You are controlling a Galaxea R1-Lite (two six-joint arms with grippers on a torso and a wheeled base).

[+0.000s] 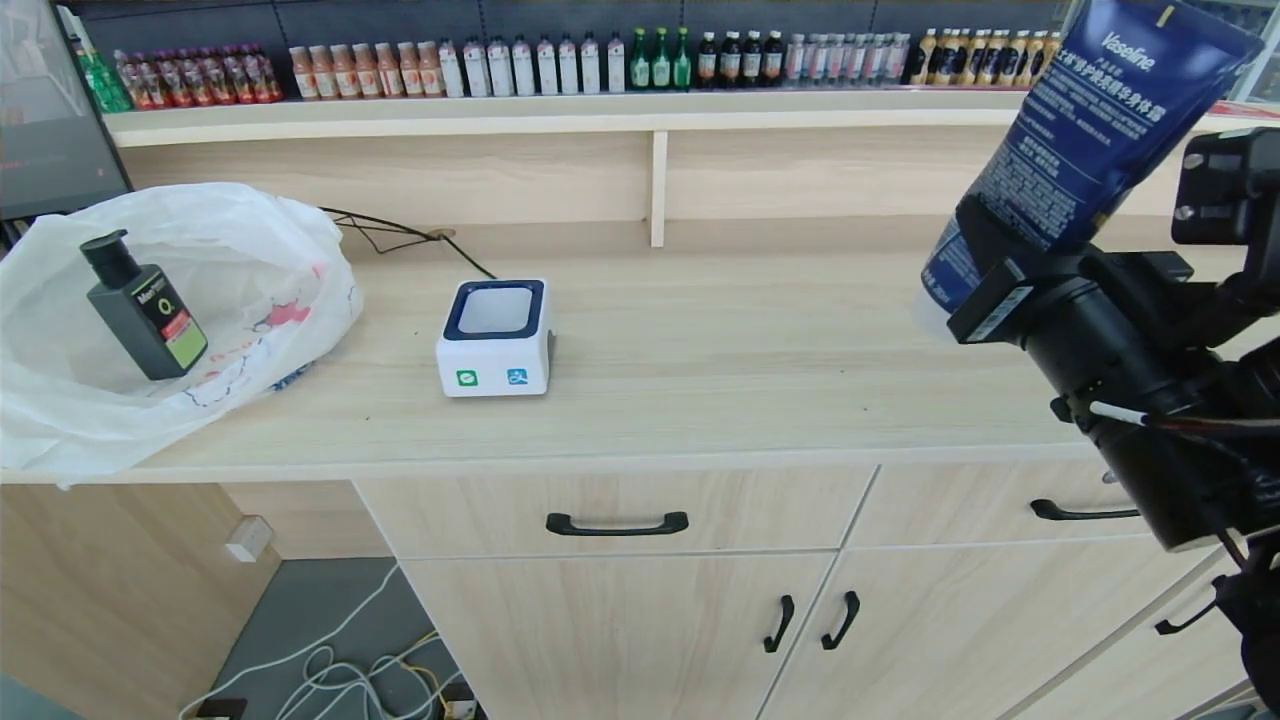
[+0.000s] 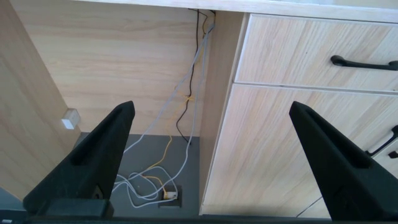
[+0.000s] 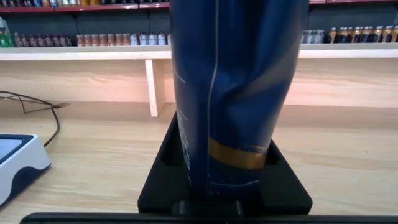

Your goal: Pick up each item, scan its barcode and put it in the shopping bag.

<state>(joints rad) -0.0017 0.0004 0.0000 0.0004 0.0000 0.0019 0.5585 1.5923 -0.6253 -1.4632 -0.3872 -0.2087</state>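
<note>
Bottle (image 1: 145,310) in bag (image 1: 250,230), left of scanner (image 1: 494,340)

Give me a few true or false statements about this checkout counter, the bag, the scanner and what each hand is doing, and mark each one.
1. The right hand grips the blue tube, held up off the counter. True.
2. The dark bottle stands on the counter beside the scanner. False: it lies inside the shopping bag.
3. The left hand is shut on an item. False: it is open and empty, down by the cabinet front.
4. In the head view, the scanner sits between the shopping bag and the blue tube. True.
</note>
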